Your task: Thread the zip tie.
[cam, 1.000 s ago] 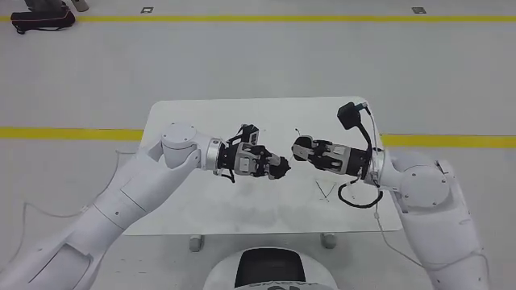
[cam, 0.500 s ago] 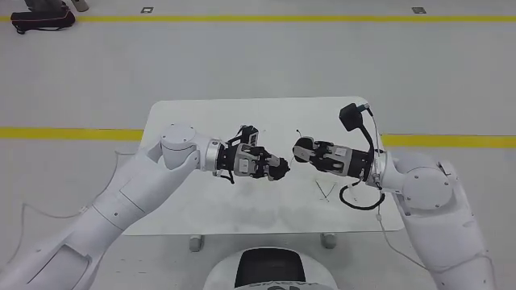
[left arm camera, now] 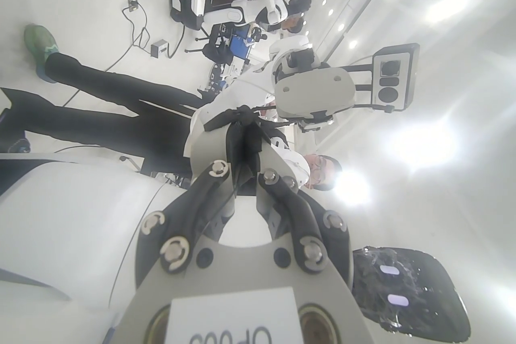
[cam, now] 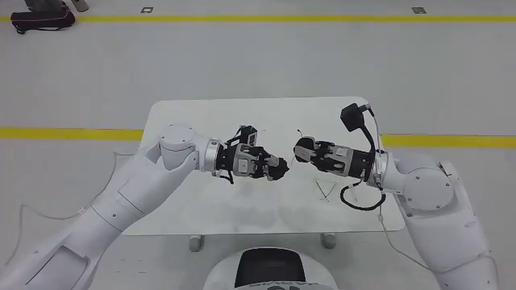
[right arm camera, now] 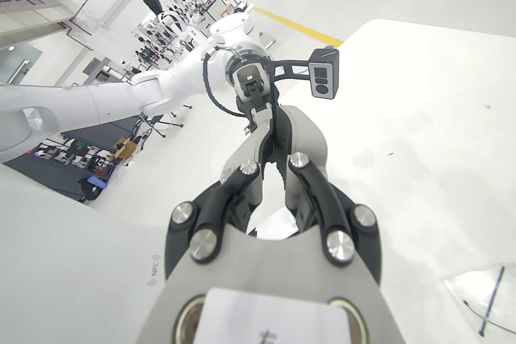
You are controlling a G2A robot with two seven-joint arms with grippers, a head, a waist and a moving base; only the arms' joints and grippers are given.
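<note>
White surface (cam: 210,117). Left end effector (left arm camera: 242,124) and right end effector (right arm camera: 262,124) are pale grey with black links and silver bolts. Thin black zip tie (left arm camera: 238,176). Clear bag (right arm camera: 483,297) holds black ties. Yellow lines (cam: 242,18) cross the pale grey floor.

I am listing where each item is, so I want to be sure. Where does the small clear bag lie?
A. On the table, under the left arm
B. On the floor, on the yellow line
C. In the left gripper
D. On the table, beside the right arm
D: the clear bag lies flat on the table close beside the right arm, and no gripper touches it.
</note>
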